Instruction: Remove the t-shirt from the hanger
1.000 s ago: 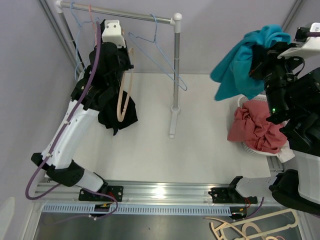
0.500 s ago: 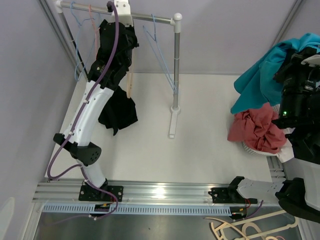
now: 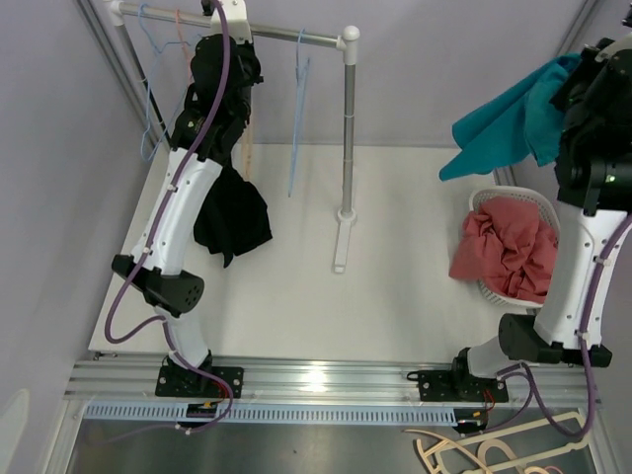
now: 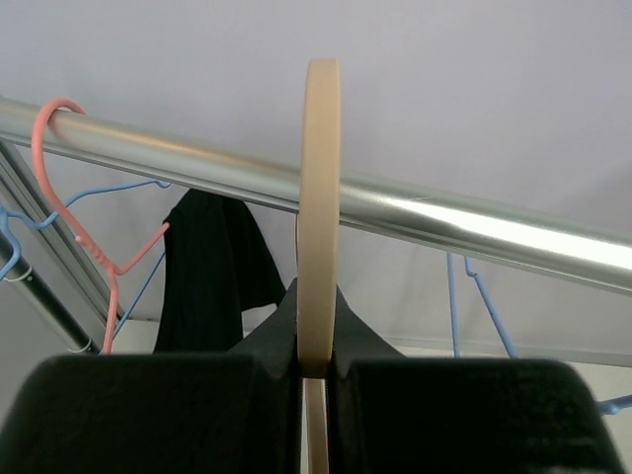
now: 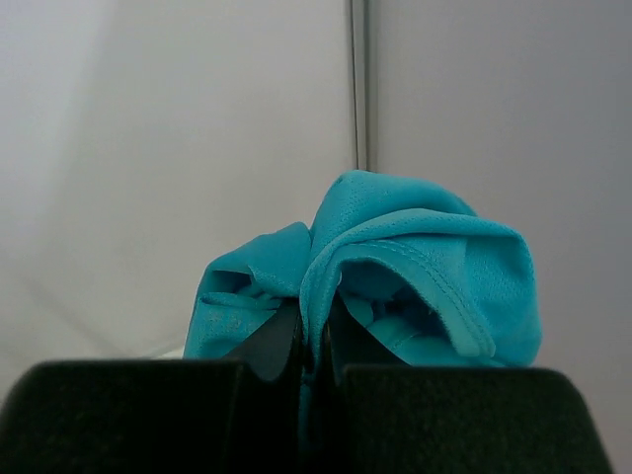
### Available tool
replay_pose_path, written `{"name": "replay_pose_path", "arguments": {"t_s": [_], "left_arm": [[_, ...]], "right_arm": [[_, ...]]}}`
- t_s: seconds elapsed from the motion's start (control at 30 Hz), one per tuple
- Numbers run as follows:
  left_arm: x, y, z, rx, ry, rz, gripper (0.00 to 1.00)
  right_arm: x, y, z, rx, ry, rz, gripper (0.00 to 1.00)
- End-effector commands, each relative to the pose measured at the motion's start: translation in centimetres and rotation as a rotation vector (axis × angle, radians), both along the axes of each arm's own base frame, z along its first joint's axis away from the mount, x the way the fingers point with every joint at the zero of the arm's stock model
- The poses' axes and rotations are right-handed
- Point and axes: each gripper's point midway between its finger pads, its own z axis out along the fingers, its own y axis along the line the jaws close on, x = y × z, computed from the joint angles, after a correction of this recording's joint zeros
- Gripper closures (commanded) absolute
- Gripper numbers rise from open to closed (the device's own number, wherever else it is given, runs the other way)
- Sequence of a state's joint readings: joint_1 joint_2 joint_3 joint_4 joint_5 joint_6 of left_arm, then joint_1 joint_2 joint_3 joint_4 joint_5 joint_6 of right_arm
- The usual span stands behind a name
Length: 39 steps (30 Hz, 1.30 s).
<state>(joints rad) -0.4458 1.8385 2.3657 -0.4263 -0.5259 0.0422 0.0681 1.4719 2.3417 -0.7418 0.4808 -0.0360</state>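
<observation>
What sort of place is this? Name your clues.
Likely a robotics lab bench set up for laundry: a clothes rail holding hangers, a basket of garments, two robot arms bolted alongside.

Walls: plain pale lilac-grey panels at the far side and on the left.
Table: matte white top, filling the middle of the scene.
Near edge: ribbed aluminium rail across the table's near side, with a bright glare spot at its middle.
Rack: silver bar at far left, carried by an upright post on a white foot standing on the table.
Light: soft and even, shadows faint.
</observation>
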Motion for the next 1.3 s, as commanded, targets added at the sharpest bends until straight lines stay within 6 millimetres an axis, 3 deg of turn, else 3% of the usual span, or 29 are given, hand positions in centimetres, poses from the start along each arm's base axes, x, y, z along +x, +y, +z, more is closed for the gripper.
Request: {"name": "replay_pose_path", "arguments": {"t_s": [0.0,0.07,0.1,0.2,0.23,0.3,0.33,0.4,0.43,0.53,0.57,0.63,0.67,0.77,0.8,0.87,0.97,1.13,1.23,1.27], "left_arm": [[-0.1,0.0,2.9,-0.050,-0.092,-0.026,0.99],[0.4,-0.2,2.5,-0.047,-0.087,-0.029,0.99],[0.5,-0.3,2.5,-0.046,-0.088,-0.032,0.99],[0.9,-0.5,2.0,-0.043,-0.081,-0.029,0.99],[1.0,-0.6,1.7,-0.043,-0.075,-0.029,0.99],[1.1,-0.6,1.6,-0.051,-0.074,-0.032,0.99],[1.2,-0.8,1.4,-0.053,-0.073,-0.037,0.99],[1.5,-0.9,0.9,-0.055,-0.063,-0.035,0.99],[1.6,-1.0,0.8,-0.056,-0.063,-0.036,0.99],[2.0,-1.1,0.1,-0.049,-0.051,-0.033,0.99],[2.0,-1.2,0.1,-0.050,-0.051,-0.034,0.99],[2.3,-1.1,-0.4,-0.075,-0.045,-0.027,0.99],[2.3,-1.1,-0.4,-0.078,-0.048,-0.021,0.99],[2.6,-1.3,-1.1,-0.091,-0.034,-0.025,0.99],[2.6,-1.4,-1.2,-0.096,-0.031,-0.027,0.99],[2.6,-1.5,-1.5,-0.109,-0.025,-0.029,0.99],[2.6,-1.8,-1.9,-0.117,-0.017,-0.045,0.99],[2.5,-1.8,-1.8,-0.118,-0.018,-0.043,0.96],[2.4,-1.6,-1.6,-0.111,-0.021,-0.036,0.91],[2.4,-1.5,-1.5,-0.110,-0.022,-0.035,0.85]], "right_arm": [[1.4,-0.7,-2.6,0.244,0.029,0.197,1.00],[1.2,-2.6,-3.2,0.274,0.015,0.156,1.00],[2.0,-3.1,-5.5,0.298,0.059,0.140,1.00],[1.9,-5.0,-7.4,0.335,0.067,0.087,1.00],[2.4,-5.7,-9.7,0.362,0.115,0.066,1.00],[2.6,-6.3,-11.6,0.390,0.145,0.071,1.00],[3.0,-6.6,-13.7,0.415,0.187,0.063,1.00],[2.9,-6.9,-14.9,0.425,0.192,0.051,1.00],[3.1,-7.1,-17.2,0.450,0.231,0.040,1.00],[2.4,-7.5,-18.8,0.474,0.217,-0.002,1.00],[2.1,-8.1,-21.6,0.493,0.256,-0.052,1.00],[1.1,-8.6,-22.5,0.511,0.223,-0.103,1.00],[0.9,-9.1,-25.2,0.526,0.252,-0.140,1.00],[0.3,-10.1,-28.8,0.566,0.276,-0.217,1.00],[-0.2,-10.3,-32.4,0.592,0.338,-0.249,1.00],[-0.5,-10.9,-37.3,0.663,0.385,-0.288,1.00],[-0.8,-11.8,-41.0,0.710,0.409,-0.324,1.00],[-1.3,-12.9,-42.9,0.703,0.425,-0.396,1.00],[-1.2,-13.1,-43.0,0.704,0.432,-0.406,1.00],[-1.2,-13.1,-43.1,0.706,0.438,-0.406,1.00]]}}
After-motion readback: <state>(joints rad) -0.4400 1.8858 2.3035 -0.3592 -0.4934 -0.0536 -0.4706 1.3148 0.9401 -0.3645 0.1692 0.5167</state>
